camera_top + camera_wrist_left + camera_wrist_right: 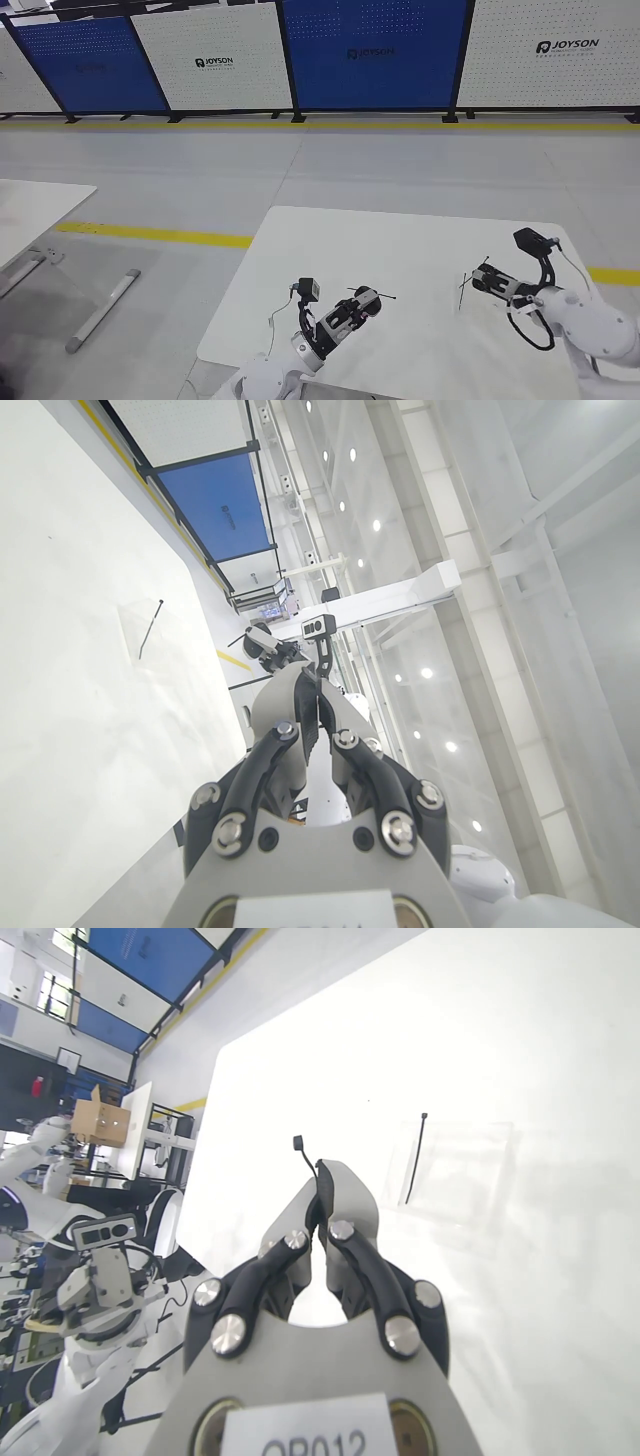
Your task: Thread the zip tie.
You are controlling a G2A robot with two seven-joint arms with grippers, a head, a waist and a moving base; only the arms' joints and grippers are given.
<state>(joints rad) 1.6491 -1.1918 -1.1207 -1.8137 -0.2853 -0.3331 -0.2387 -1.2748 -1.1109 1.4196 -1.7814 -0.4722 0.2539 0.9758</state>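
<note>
Two grippers hover over the white table [400, 240] in the top view, well apart. The left gripper [368, 300] is by the near edge and the right gripper [478, 283] is toward the right edge. In the left wrist view the left jaws are pressed together; whether they hold anything I cannot tell. A loose zip tie [150, 628] lies flat on a clear sheet [131, 625] well in from the table's edges. In the right wrist view the right jaws pinch a black zip tie [306, 1159] near its middle, and its head sticks out past the fingertips.

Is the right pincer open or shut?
Shut: the right pincer clamps a black zip tie, its head poking out past the tips.
</note>
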